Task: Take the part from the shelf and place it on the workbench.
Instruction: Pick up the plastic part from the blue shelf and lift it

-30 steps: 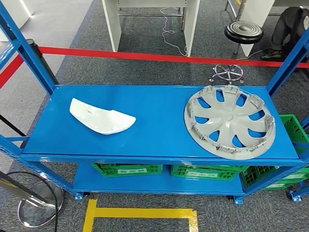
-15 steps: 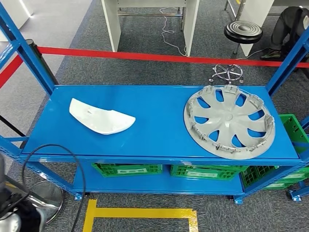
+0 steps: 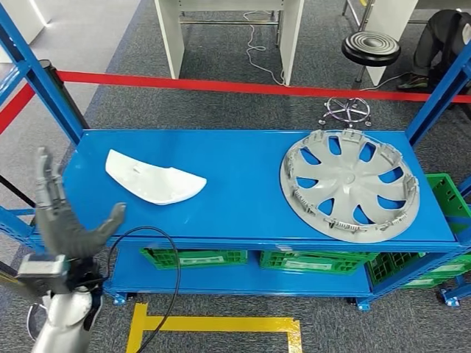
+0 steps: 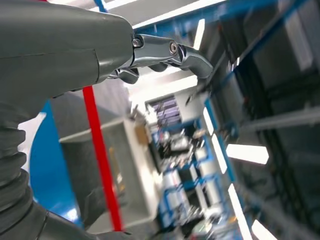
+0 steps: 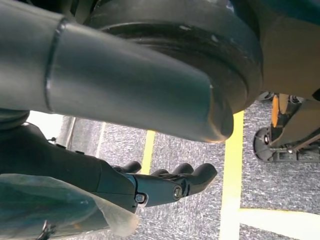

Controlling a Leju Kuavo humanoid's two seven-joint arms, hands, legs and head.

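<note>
Left hand (image 3: 65,224) raised at the blue shelf's (image 3: 244,184) front corner, fingers spread wide, holding nothing. White part (image 3: 154,179) lies on the shelf just beyond it, apart. Right hand (image 5: 158,185) hangs over floor, fingers loosely extended, empty.

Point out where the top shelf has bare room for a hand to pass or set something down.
Widest free patch: the blue shelf between the white part and the hubcap. A narrower strip runs along the front edge. The right end is crowded by the hubcap. The left robot hand hovers off the left corner.
</note>
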